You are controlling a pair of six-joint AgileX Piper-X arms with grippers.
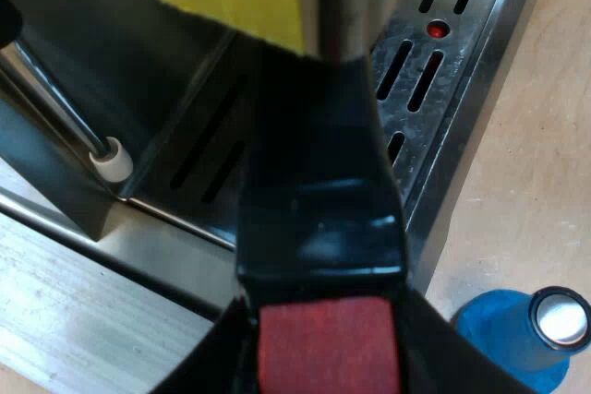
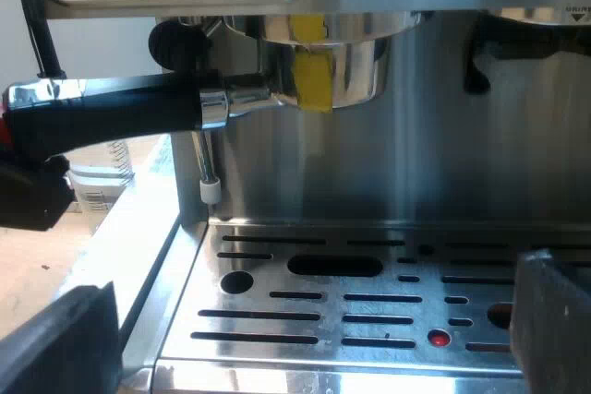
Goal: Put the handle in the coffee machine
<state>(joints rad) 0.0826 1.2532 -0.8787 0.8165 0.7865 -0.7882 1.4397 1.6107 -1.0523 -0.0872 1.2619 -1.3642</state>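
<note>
Espresso machine (image 2: 416, 154): holder (image 2: 328, 66) up at its brew head; whether it is locked cannot be judged. Handle (image 1: 319, 200): left gripper (image 1: 323, 357) clamped at the red end. Right gripper (image 2: 309, 334): spread, empty, over the drip tray (image 2: 369, 269). Risk: skewed twist jams lugs, or release drops holder.

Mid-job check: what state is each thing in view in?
Metal holder with dark, red-ended handle: up at steel espresso machine's brew head, handle sideways.
Left gripper: shut on the handle's red end.
Right gripper: open, empty, over the slotted metal drip tray.
Blue tamper: standing on the wooden table.
</note>
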